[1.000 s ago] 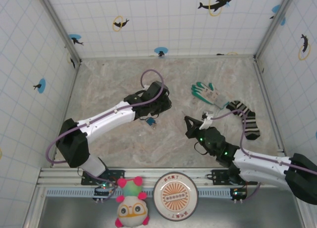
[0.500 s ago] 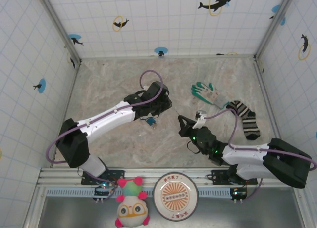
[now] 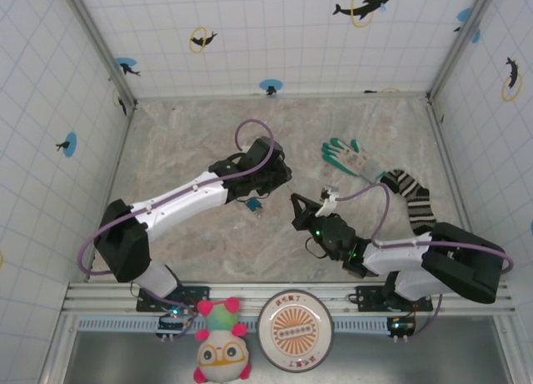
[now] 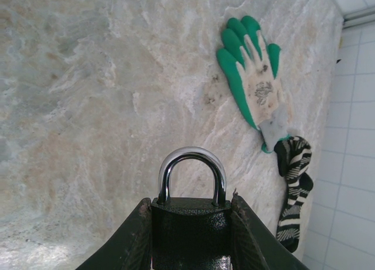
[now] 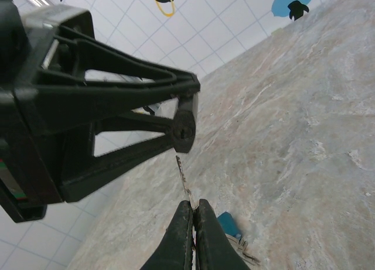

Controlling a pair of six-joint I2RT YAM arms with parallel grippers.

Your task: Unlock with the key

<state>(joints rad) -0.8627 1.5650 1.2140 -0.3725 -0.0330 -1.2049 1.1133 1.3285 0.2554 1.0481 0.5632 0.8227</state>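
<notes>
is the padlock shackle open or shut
Shut: both legs of the shackle sit down in the padlock body, which the left hand grips.

In the top view you get bright, even light from above. The tabletop shows no hot spots, and the arms throw only soft, faint shadows close beneath them. The tiled walls lean outward toward the corners, the stretch of a wide lens.

From the left wrist, the padlock reads nearly black with fine speckled glints. Its shackle carries crisp white glare along the curve. The glove beyond it stays sharp.

From the right wrist, the left tool's fingers loom as a dark, flat silhouette against the pale wall. The key is a thin, slightly soft sliver, and the right tool sits close and a touch blurred.
</notes>
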